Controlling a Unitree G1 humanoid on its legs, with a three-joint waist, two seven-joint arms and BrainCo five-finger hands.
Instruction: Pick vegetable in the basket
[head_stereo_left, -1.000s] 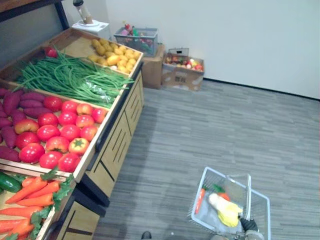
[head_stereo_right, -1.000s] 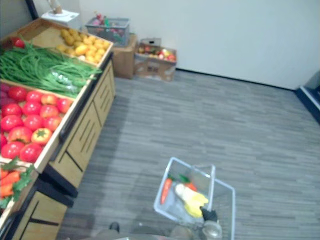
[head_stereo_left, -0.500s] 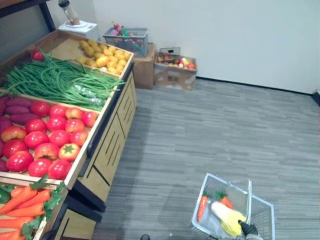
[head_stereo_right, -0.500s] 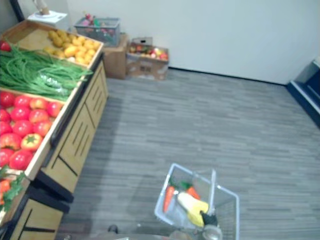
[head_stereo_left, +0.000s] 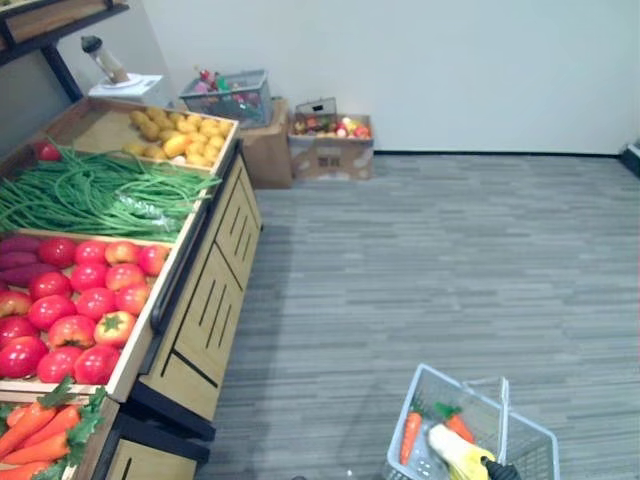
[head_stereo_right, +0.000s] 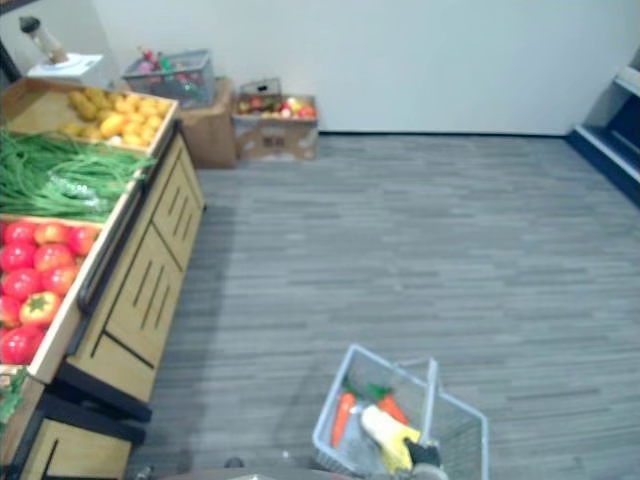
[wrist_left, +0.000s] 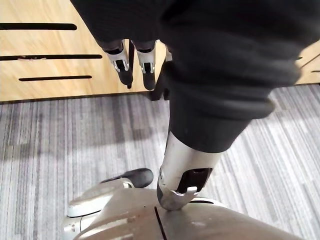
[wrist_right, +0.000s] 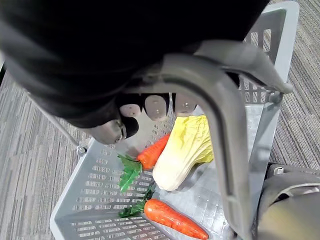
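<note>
Where the grey floor (head_stereo_left: 430, 250) runs out at the near right, item one: grey plastic basket (head_stereo_left: 424, 384), carried above the floor by its handle (wrist_right: 222, 130). Right hand (wrist_right: 150, 106): fingers curled round that handle, clamped on it. Basket contents: one pale yellow-white cabbage (wrist_right: 182, 150) lying on the basket floor; two carrots with green tops, one (wrist_right: 153, 152) touching the cabbage's side, the other (wrist_right: 175, 221) just beside the cabbage's pale end.

Left hand (wrist_left: 121, 60): hanging beside the wooden cabinet front (wrist_left: 60, 50), fingers straight and apart, holding nothing.

Wooden display stand (head_stereo_left: 205, 300), left side, compartments from far to near: yellow produce (head_stereo_left: 178, 137); long green beans (head_stereo_left: 100, 190); red tomatoes (head_stereo_left: 78, 310) with purple sweet potatoes (head_stereo_left: 22, 262) to their left; loose carrots with leaves (head_stereo_left: 40, 432) at the nearest corner.

Far wall: wire crate (head_stereo_left: 228, 96) of mixed goods set on a box, and a cardboard box (head_stereo_left: 330, 142) of produce just right of it, both well apart from the basket.
</note>
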